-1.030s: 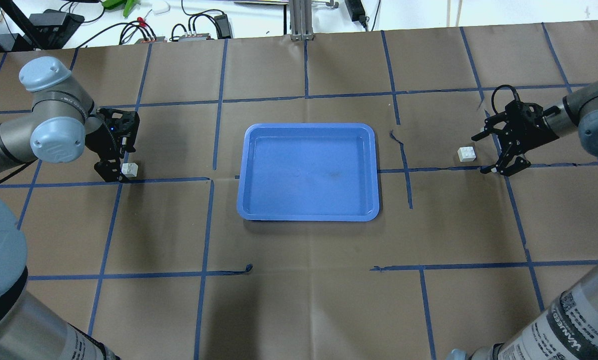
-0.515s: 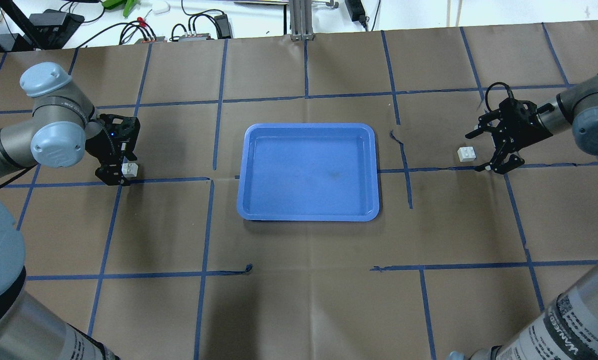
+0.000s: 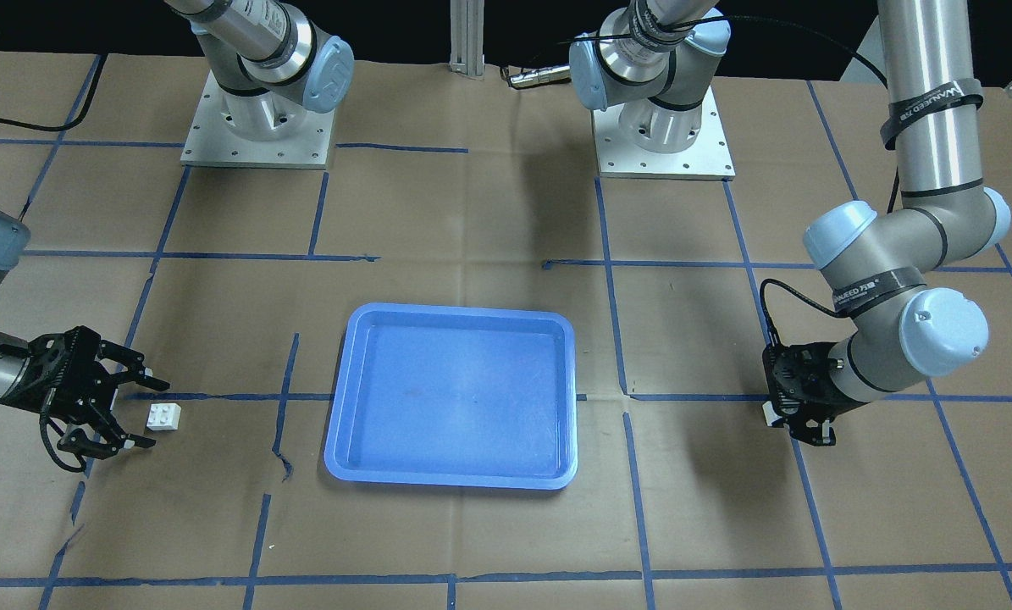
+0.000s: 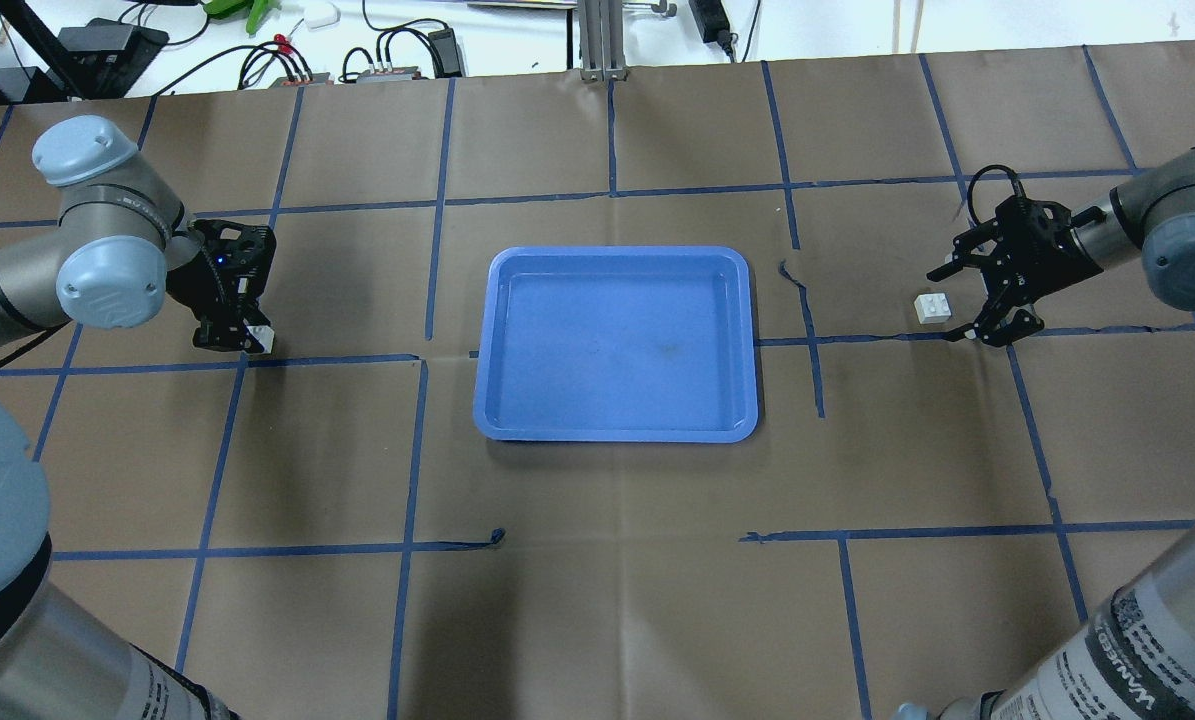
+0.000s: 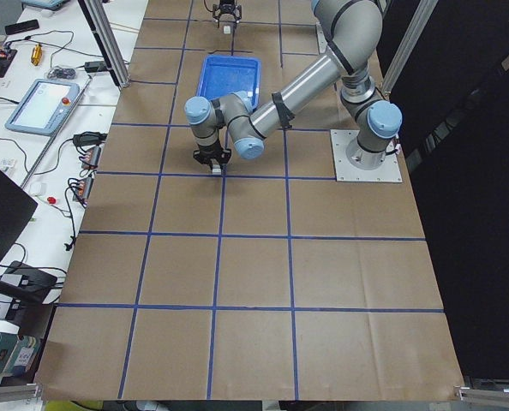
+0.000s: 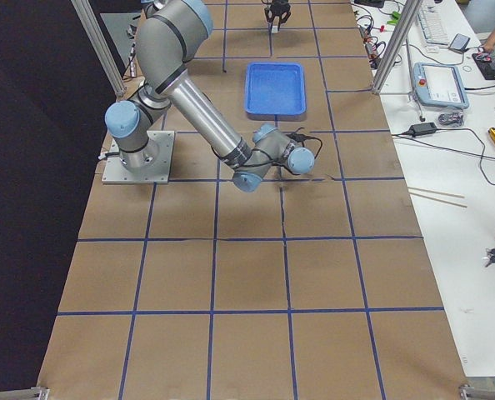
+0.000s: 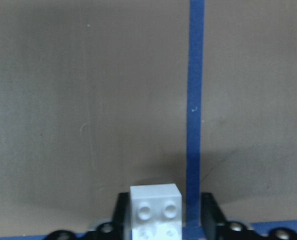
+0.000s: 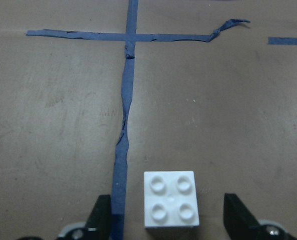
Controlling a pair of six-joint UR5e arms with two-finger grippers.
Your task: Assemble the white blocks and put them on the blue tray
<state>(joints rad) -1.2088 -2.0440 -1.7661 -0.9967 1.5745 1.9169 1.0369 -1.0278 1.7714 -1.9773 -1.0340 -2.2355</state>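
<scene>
Left tool (image 4: 240, 340), lowered to the table (image 4: 597, 600), jaws closed on the left white block (image 7: 155, 207). Right tool (image 4: 952, 303), jaws wide apart, with the right white block (image 8: 169, 199) lying between the fingers and touching neither. Both blocks rest studs-up on the table, well apart, on opposite sides of the blue tray (image 4: 617, 432), which holds nothing. Step in hand, as judged: the first pick-up, before any assembly. The next move calls for the right tool to close squarely on its block's flat sides, then lift so the two can be brought together.
</scene>
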